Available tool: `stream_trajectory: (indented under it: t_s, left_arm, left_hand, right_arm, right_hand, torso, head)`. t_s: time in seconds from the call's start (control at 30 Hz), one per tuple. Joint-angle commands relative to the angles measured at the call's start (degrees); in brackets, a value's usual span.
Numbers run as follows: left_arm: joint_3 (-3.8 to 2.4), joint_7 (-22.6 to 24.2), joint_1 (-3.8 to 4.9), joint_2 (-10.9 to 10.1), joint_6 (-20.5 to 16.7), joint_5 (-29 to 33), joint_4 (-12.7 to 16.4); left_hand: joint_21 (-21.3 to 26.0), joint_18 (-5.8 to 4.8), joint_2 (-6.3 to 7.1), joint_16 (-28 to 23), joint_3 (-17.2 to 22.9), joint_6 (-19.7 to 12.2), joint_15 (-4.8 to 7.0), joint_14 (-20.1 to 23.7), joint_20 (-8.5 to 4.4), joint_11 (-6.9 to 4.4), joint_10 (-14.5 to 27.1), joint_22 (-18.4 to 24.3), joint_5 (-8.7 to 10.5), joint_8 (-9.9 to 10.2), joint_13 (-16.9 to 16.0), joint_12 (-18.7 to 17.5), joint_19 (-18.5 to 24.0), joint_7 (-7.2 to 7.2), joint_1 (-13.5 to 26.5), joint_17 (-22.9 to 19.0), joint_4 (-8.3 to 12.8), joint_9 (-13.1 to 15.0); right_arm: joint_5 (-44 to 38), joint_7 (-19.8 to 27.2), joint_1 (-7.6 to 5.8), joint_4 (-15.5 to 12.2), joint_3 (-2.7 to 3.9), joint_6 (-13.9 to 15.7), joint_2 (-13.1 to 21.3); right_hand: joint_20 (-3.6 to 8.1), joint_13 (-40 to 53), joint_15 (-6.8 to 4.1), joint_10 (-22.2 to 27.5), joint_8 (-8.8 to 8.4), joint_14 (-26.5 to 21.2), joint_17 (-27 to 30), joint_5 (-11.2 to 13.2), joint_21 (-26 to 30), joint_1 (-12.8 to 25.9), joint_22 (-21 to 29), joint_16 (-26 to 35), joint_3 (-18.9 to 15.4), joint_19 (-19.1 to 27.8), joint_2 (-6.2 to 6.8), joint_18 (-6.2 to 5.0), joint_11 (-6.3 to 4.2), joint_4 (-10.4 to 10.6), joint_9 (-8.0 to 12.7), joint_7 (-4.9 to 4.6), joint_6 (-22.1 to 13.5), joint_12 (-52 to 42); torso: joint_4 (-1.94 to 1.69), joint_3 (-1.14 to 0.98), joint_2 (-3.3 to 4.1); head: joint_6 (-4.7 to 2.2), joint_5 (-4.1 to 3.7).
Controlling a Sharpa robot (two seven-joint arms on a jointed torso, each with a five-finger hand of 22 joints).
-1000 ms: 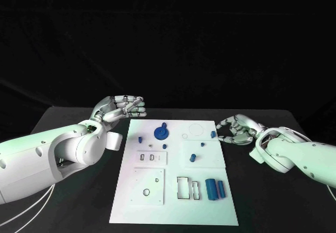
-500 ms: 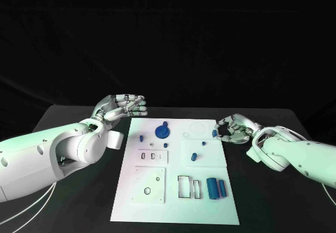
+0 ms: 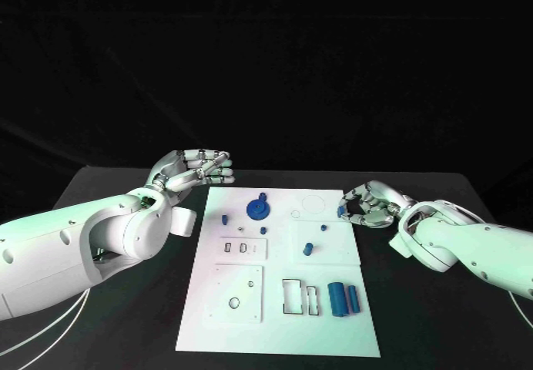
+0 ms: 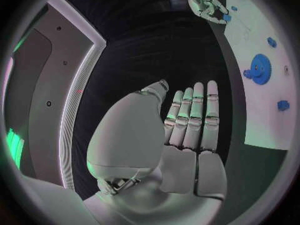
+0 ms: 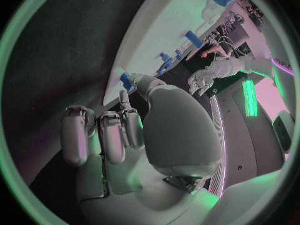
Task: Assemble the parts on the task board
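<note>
The white task board (image 3: 278,270) lies in the middle of the table. On its far half stand a blue gear (image 3: 258,208) (image 4: 257,67) and several small blue parts, one (image 3: 306,248) near the middle. Two blue cylinders (image 3: 344,299) lie side by side at its near right. My left hand (image 3: 195,169) (image 4: 187,130) hovers off the board's far left corner, fingers side by side, holding nothing. My right hand (image 3: 367,204) (image 5: 125,130) is at the board's far right edge with its fingers curled. Its thumb tip reaches a small blue part (image 3: 340,210) (image 5: 128,80) without gripping it.
Black table (image 3: 122,308) surrounds the board on all sides. Rectangular slots (image 3: 298,297) and a round hole (image 3: 232,303) are cut into the board's near half. My left forearm (image 3: 78,247) lies over the table's left side.
My right hand has crept left, closer to the board's right edge and the small blue part there. The left hand and the parts have stayed put.
</note>
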State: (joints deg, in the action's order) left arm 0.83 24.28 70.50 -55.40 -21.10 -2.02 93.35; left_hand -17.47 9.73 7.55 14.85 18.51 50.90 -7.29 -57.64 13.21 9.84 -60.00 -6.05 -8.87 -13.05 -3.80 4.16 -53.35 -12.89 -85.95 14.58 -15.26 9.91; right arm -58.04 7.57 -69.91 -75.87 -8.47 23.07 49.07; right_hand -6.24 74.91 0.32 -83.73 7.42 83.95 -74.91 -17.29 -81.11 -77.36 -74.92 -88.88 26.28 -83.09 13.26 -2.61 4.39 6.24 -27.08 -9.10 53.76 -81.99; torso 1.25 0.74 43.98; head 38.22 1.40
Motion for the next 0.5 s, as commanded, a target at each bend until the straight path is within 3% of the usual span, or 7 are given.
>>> stream_trajectory:
  t_s: [0.03, 0.5]
  left_arm:
    - [-0.03, 0.5, 0.02, 0.0, 0.9, 0.2, 0.1]
    - [-0.03, 0.5, 0.02, 0.0, 0.8, 0.2, 0.2]
  left_hand:
    - [0.2, 0.74, 0.52, -0.3, 0.2, -0.4, -0.22, 0.3, 0.24, 0.29, -0.2, 0.1, 0.33, 0.3, 0.0, -0.2, -0.1, -0.39, -0.2, 0.1, 0.0, 0.1]
    - [0.2, 0.74, 0.58, -0.3, 0.3, -0.5, -0.24, 0.3, 0.25, 0.32, -0.2, 0.1, 0.33, 0.4, 0.0, -0.3, -0.1, -0.43, -0.1, 0.2, 0.0, 0.1]
  right_arm:
    - [-0.8, 0.0, 0.04, 0.0, 0.01, -0.8, -0.2]
    - [-1.6, -0.2, 0.04, 0.0, 0.01, -1.1, -0.8]
  right_hand:
    - [-0.01, 7.9, -0.27, -0.7, 0.24, 5.3, -12.1, 0.4, -0.3, 0.0, -6.7, -0.2, 0.3, -0.5, -0.43, -0.04, -0.31, -0.1, -0.1, 0.11, 0.6, -0.3]
    - [0.14, 8.0, -0.44, -0.9, 0.40, 5.4, -12.2, 0.7, -0.5, 0.0, -6.9, -0.2, 0.7, -0.6, -0.54, 0.01, -0.48, -0.3, -0.2, 0.31, 1.2, -0.4]
  torso:
    - [0.00, -0.03, -0.01]
    - [-0.04, -0.06, 0.04]
  head:
    - [-0.08, 0.13]
    - [-0.10, 0.13]
